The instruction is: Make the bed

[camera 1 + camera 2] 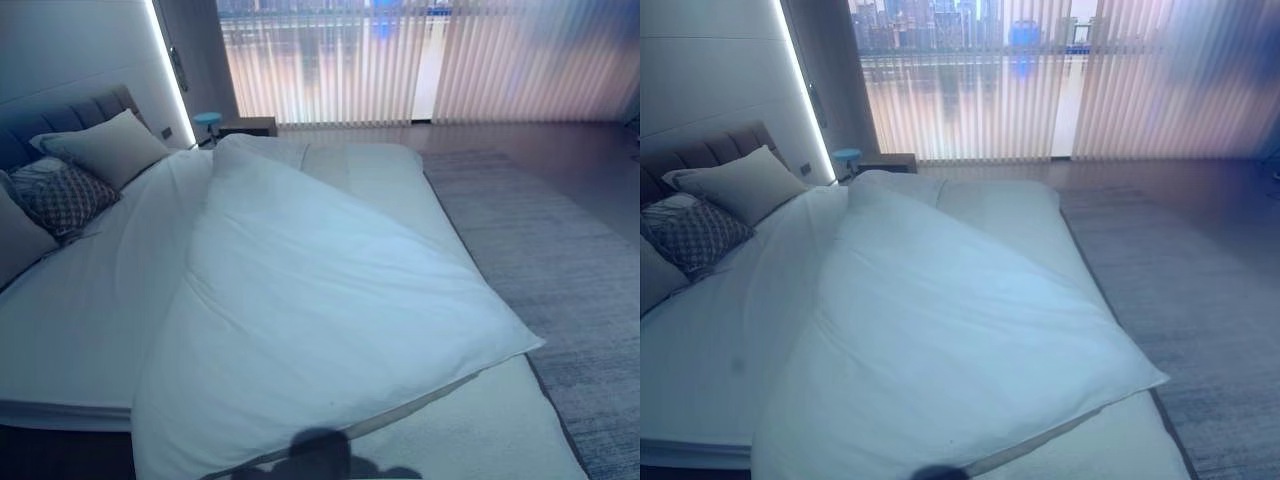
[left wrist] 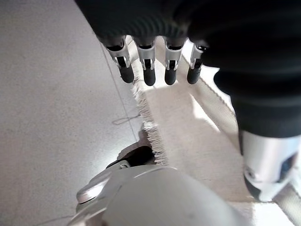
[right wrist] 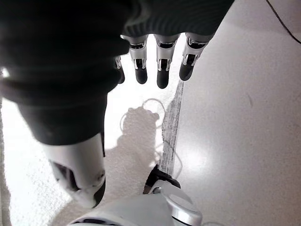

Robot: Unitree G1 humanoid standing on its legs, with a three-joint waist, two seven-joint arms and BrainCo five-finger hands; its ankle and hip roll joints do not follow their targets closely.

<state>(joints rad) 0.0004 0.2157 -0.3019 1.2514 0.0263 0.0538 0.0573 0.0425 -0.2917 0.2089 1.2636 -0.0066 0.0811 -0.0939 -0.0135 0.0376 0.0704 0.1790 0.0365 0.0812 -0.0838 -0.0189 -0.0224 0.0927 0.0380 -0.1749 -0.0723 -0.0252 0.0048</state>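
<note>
A white duvet (image 1: pixel 320 310) lies crooked across the bed (image 1: pixel 90 330). Pillows (image 1: pixel 105 148) sit far left. Left hand (image 2: pixel 155 66) and right hand (image 3: pixel 155 61) hang relaxed, holding nothing.

A white duvet (image 1: pixel 330 320) lies askew and rumpled across the bed (image 1: pixel 90 320), sheet exposed.

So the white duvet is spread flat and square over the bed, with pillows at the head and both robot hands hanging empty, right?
Not quite. In the left eye view the duvet lies crooked across the bed, leaving sheet bare. The pillows are at the head, and the left hand and right hand hang empty.
</note>
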